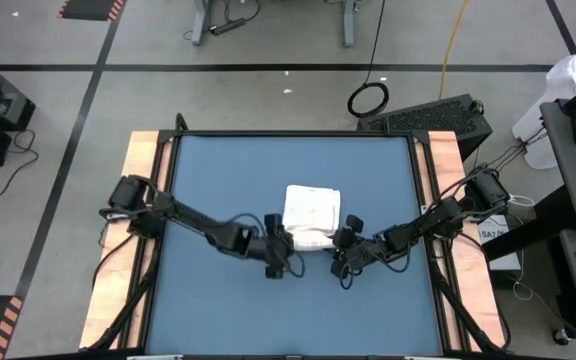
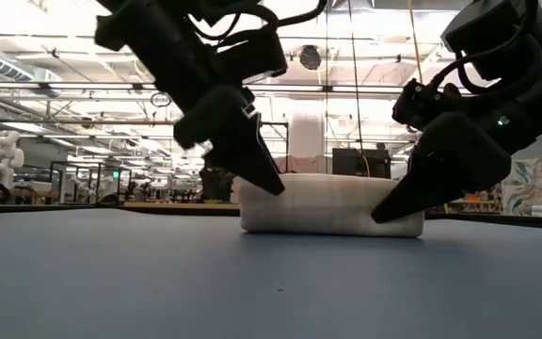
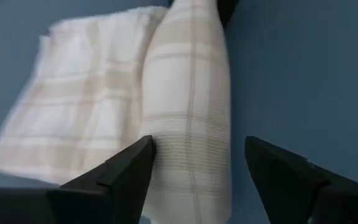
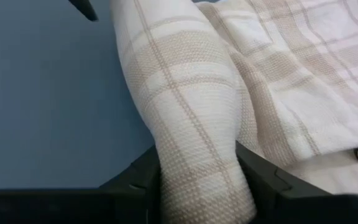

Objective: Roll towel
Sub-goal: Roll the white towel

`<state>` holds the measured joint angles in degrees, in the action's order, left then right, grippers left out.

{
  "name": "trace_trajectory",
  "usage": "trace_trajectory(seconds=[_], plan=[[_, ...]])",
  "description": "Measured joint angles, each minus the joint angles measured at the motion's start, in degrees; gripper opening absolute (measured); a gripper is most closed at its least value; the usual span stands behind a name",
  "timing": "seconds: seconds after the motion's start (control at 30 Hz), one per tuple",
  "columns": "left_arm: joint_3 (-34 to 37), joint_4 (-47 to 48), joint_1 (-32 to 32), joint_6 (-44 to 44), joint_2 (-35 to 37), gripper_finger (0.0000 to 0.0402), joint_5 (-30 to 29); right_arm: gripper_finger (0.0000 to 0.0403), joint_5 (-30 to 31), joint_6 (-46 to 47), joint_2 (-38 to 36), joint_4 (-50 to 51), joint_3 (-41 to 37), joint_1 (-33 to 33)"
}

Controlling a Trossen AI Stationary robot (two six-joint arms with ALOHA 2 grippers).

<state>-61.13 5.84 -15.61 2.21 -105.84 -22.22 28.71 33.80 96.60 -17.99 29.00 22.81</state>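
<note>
The white plaid towel [image 1: 313, 208] lies mid-table. Its near part is wound into a roll [image 2: 332, 205] that lies left to right, and its far part [image 3: 73, 106] lies flat on the blue table. My left gripper [image 1: 286, 243] is open at the roll's left end [image 3: 188, 155], one finger on either side of it. My right gripper [image 1: 340, 243] is shut on the roll's right end [image 4: 194, 149]. My right gripper is low at the table, my left one higher, and in the low view the left [image 2: 262, 174] and right [image 2: 393, 207] fingers slant down at the roll's ends. My left gripper has its far-side finger [image 3: 132, 168] against the roll's side [image 3: 157, 146], in the crease where roll meets flat cloth. The near-side finger [image 3: 278, 174] stands clear of the roll. The fingers slant down along the roll, coming from the table's left. The roll rests on the table. My right gripper pinches the roll's right end [image 4: 197, 168], several wound layers, between its two fingers [image 4: 263, 177], one on each side. The fingers come from the table's right, slanting down and lying along the roll. The roll rests on the table, its flat part beside it.
The blue table top [image 1: 218, 170] is rimmed by wooden side rails [image 1: 143, 180]. A dark case [image 1: 433, 118] and a cable loop [image 1: 368, 98] lie on the floor beyond the far edge. The two arms reach in from the left and right sides.
</note>
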Motion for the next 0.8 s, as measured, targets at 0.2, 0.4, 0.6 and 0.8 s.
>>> trace_trajectory(seconds=[0.2, 0.4, 0.6, 0.8], plan=[[-0.11, -1.97, -1.61, -1.27, -2.98, 0.0261, -5.73, 0.0139, -0.13, 0.09, 0.00, -0.03, -0.01, -0.20], [-0.19, -2.60, 0.12, -1.49, -4.78, 0.0261, -5.54, 0.0139, -1.16, 0.13, 0.00, -0.24, -0.03, -0.44], [-0.25, -2.75, 3.64, -1.24, -5.22, 0.0259, 2.19, 0.0149, -1.67, -2.46, -1.93, 0.01, -0.06, -0.34], [-0.32, -2.93, 7.28, -1.16, -5.18, 0.0231, 10.49, 0.0211, 0.12, -14.53, -7.03, 3.33, -0.36, 1.32]])
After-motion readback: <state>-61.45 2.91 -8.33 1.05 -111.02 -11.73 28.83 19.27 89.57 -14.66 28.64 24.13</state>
